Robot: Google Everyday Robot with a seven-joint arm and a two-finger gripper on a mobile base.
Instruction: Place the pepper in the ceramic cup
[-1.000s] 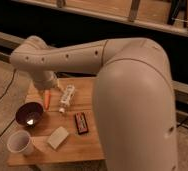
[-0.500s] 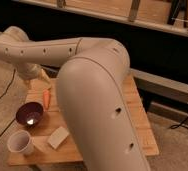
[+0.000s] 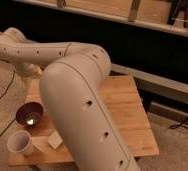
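Pepper: cannot be made out in the camera view. The arm covers much of the table, so where it lies cannot be told.

Gripper: partly visible beside the arm [image 3: 79, 115], whose large cream link fills the middle of the view from the bottom edge upward. Its jaws stand wide apart; whether anything lies between them cannot be seen. The forearm end [image 3: 31, 70] shows too. It runs down from the elbow [image 3: 9, 44] at upper left toward the far left corner of the table and ends at the gripper, left of the large link.

Nearby visible item: dark glossy bowl [image 3: 29, 114], upright on the left side of the wooden table [image 3: 124, 107], just left of the large link, with a bright highlight inside.

Ceramic cup [image 3: 20, 143]: white, upright, mouth up, at the near left corner of the table. It is in front of the bowl and apart from it. The inside is shadowed; contents cannot be made out.

Pale block [image 3: 54, 141]: lies flat to the right of the cup, near it, with its right side cut off by the arm.

Further out: a dark cable [image 3: 2, 95] lies on the grey floor left of the table. A metal rail [image 3: 157, 85] runs behind the table on the right.
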